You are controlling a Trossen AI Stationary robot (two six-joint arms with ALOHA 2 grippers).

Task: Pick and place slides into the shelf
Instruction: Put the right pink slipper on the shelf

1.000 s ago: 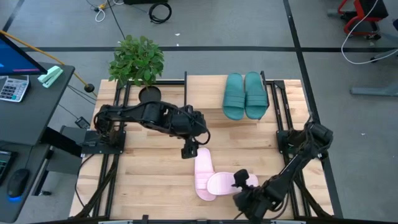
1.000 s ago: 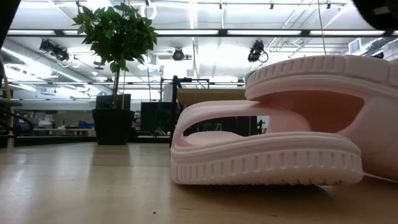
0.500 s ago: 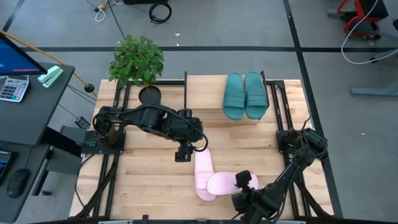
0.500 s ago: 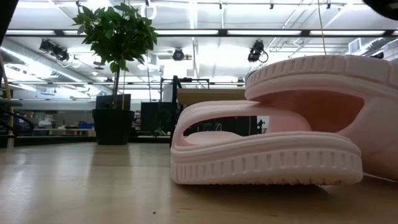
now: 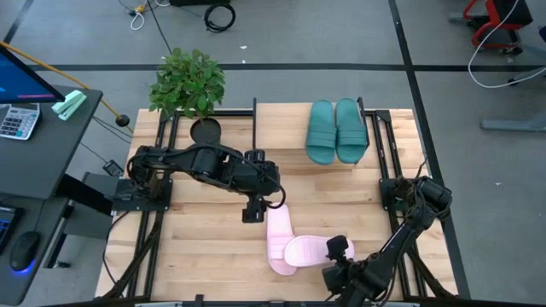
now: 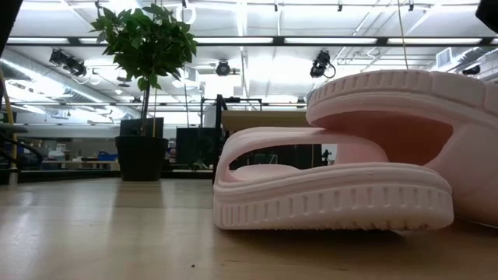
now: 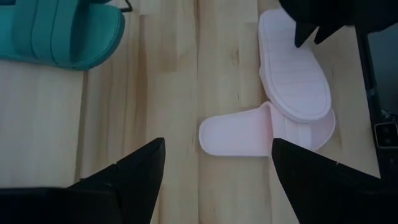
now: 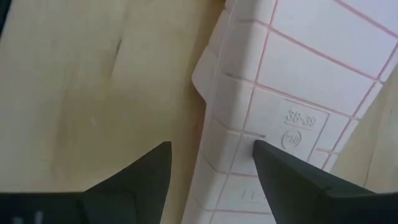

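Two pale pink slides lie near the table's near edge. One (image 5: 277, 232) stands on its sole. The other (image 5: 307, 251) is overturned, sole up, and rests on the first one's end (image 6: 373, 117). My right gripper (image 5: 339, 250) is open at the overturned slide's right end, its fingers astride the sole's edge (image 8: 217, 124). My left gripper (image 5: 251, 211) is open and empty above the table, just left of the pink slides (image 7: 249, 134). Two teal-green slides (image 5: 335, 130) sit side by side on the shelf's plank top (image 5: 281, 132) at the far side. My right gripper comes at the overturned pink slide's sole edge (image 8: 214, 149), one finger (image 8: 292, 174) over the sole and the other (image 8: 130, 180) over the table. I cannot tell whether either finger touches the slide.
A potted plant (image 5: 188, 81) stands at the table's far left corner. Black metal frames (image 5: 380, 145) run along both table sides. Bare wood (image 5: 205, 247) lies left of the pink slides. A desk with a keyboard (image 5: 17, 119) stands beyond the left edge.
My left gripper has gone a little toward the table's near edge and has stayed open. My right gripper has edged toward the near right. The overturned pink slide has tipped slightly on the other one.
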